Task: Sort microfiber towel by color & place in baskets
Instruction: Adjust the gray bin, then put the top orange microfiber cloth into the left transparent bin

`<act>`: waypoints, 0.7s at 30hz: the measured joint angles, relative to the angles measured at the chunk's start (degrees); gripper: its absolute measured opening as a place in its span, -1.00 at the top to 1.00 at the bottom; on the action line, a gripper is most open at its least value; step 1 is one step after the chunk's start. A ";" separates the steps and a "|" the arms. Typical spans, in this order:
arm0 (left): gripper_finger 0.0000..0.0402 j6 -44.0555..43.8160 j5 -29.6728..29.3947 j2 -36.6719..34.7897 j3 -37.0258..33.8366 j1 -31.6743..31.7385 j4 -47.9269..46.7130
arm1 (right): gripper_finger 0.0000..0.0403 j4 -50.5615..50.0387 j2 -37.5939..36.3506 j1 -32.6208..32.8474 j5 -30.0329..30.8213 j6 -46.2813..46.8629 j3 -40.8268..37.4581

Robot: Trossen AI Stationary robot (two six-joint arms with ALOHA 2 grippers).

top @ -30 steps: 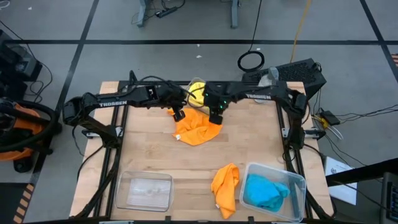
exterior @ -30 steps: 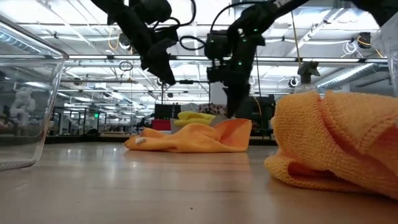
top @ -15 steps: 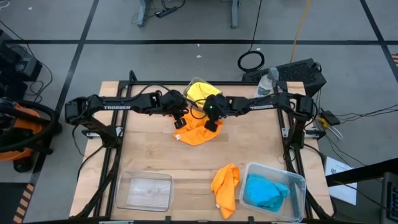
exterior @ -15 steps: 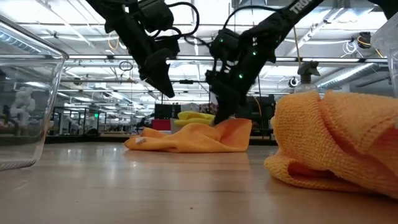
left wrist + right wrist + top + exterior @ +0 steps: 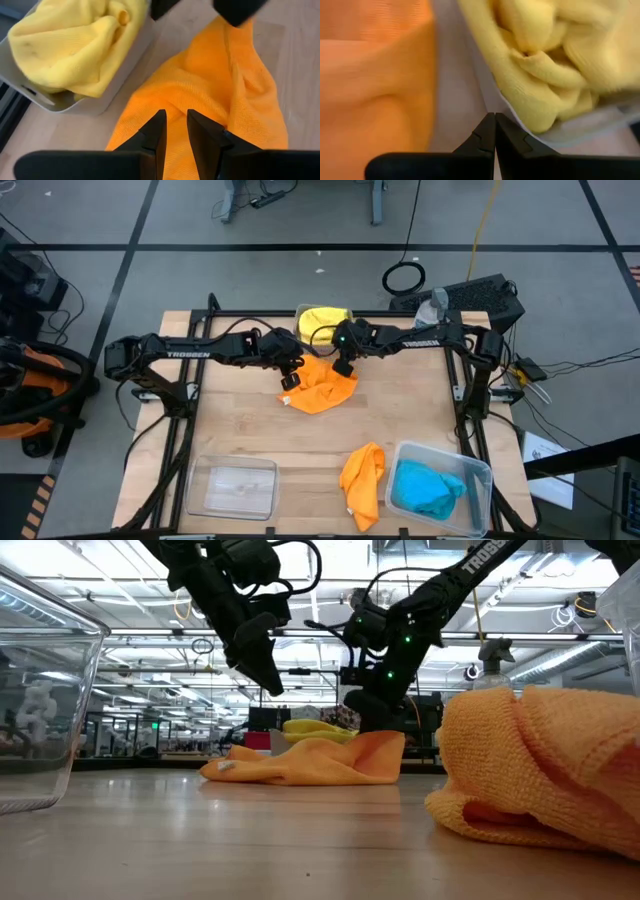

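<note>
At the front left of the bench (image 5: pixel 240 430) sits a clear bin (image 5: pixel 238 486), nothing in it. The left claw (image 5: pixel 289 372) hangs over the left edge of the orange towel (image 5: pixel 318 386) lying mid-bench; its fingers (image 5: pixel 156 131) stand a narrow gap apart with nothing between them, just above the cloth. At the back edge, just behind that towel, the small grey bin (image 5: pixel 322 322) holds yellow towels (image 5: pixel 320 320); its wall stands clear of the orange cloth in the left wrist view. The right claw (image 5: pixel 343 363) is at the towel's back edge, beside the grey bin, its fingers (image 5: pixel 482 137) pressed together and gripping nothing, tips over the bin's rim between orange and yellow cloth. Near the front, a second orange towel (image 5: pixel 362 480) lies crumpled just left of the right-hand clear bin (image 5: pixel 477 472), which holds blue towels (image 5: pixel 426 487).
</note>
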 joint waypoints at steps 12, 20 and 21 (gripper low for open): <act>0.58 -0.05 0.25 0.96 -0.92 -1.38 3.89 | 1.00 -9.56 -5.58 1.88 -6.23 1.40 0.02; 0.49 -3.09 5.14 8.90 -1.97 -5.66 8.83 | 1.00 -20.19 -18.56 14.84 -6.03 6.01 -2.42; 0.44 -3.34 5.06 9.98 -2.03 -6.03 8.85 | 1.00 -19.89 -20.21 16.79 -6.05 6.69 -3.44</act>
